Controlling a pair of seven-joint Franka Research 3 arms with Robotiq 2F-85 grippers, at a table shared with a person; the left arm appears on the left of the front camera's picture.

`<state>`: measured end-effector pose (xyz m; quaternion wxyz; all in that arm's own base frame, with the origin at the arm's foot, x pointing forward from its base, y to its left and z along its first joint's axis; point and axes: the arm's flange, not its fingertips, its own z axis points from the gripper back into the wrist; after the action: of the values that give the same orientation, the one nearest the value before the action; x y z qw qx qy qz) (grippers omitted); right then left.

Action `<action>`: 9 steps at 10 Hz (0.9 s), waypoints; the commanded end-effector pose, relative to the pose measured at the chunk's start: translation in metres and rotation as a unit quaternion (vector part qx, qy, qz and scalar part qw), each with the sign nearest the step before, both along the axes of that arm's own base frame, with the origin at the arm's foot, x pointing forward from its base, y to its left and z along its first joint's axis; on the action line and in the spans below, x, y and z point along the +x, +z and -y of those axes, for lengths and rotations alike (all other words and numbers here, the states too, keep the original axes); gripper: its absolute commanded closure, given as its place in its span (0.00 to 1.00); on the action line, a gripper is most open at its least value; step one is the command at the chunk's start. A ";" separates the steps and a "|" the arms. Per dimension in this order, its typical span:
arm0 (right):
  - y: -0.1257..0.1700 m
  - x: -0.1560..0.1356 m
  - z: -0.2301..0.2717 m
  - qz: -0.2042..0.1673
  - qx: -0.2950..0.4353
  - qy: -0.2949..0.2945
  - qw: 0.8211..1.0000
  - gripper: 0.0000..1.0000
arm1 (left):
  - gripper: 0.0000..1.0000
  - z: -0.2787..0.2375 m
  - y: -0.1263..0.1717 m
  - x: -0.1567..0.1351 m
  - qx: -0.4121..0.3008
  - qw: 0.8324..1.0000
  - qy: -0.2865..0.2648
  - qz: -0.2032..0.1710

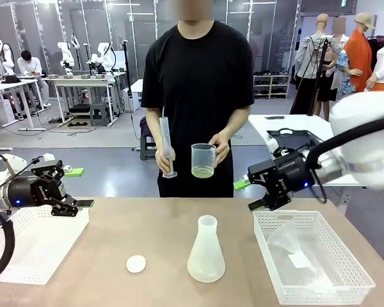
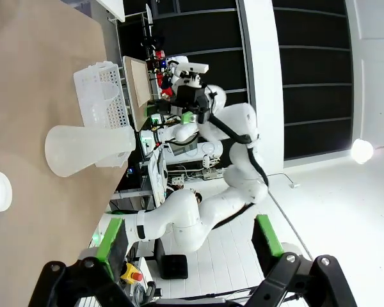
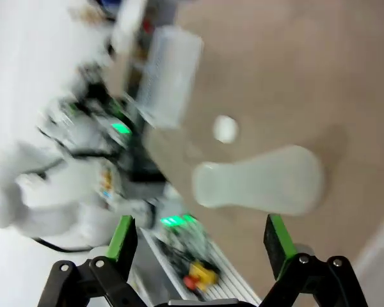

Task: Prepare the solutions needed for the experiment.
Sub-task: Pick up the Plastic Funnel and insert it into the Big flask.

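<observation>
- Brown counter [image 1: 147, 230] lies bare across its middle. A frosted conical flask [image 1: 206, 256] stands upright near the front edge, with a small round white cap [image 1: 136, 263] lying flat to its left, apart from it.
- A white perforated plastic basket [image 1: 266, 256] at the right edge holds a clear funnel [image 1: 294, 252]; a second white basket [image 1: 35, 246] sits at the left edge.
- Left gripper [image 1: 75, 206] hovers over the left basket's far corner, jaws spread, empty.
- Right gripper [image 1: 256, 192] hangs above the right basket's far corner, jaws spread, empty.
- Pale yellow-green solution [image 1: 203, 171] sits low in a clear measuring beaker [image 1: 203, 153], held in a person's hand [image 1: 221, 146] beyond the far edge; the other hand [image 1: 164, 160] holds a tall clear cylinder [image 1: 166, 131] upright.
- Any print on the beaker and cylinder is too small to read.
</observation>
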<state>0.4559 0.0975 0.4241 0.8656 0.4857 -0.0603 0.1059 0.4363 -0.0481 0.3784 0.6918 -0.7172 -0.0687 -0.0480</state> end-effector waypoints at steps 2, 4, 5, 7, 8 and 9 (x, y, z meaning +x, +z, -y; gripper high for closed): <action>0.049 0.035 0.042 0.065 -0.138 0.078 0.985 0.00 | 0.00 0.001 0.001 0.001 -0.006 1.000 0.003 0.001; 0.047 0.047 0.044 0.070 -0.188 0.081 0.976 0.00 | 0.00 0.001 0.001 0.001 -0.006 1.000 0.003 0.001; 0.035 0.038 0.039 0.027 -0.148 0.087 0.985 0.00 | 0.00 0.001 0.001 0.001 -0.006 1.000 0.003 0.001; 0.035 0.038 0.039 0.027 -0.148 0.087 0.985 0.00 | 0.00 0.001 0.001 0.001 -0.006 1.000 0.003 0.001; 0.035 0.038 0.039 0.027 -0.148 0.087 0.985 0.00 | 0.00 0.001 0.001 0.001 -0.006 1.000 0.003 0.001; 0.035 0.038 0.039 0.027 -0.148 0.087 0.985 0.00 | 0.00 0.001 0.001 0.001 -0.006 1.000 0.003 0.001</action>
<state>0.4982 0.0600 0.4592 0.9188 0.3437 -0.0189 0.1933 0.4362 -0.0479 0.3780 0.6918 -0.7173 -0.0686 -0.0474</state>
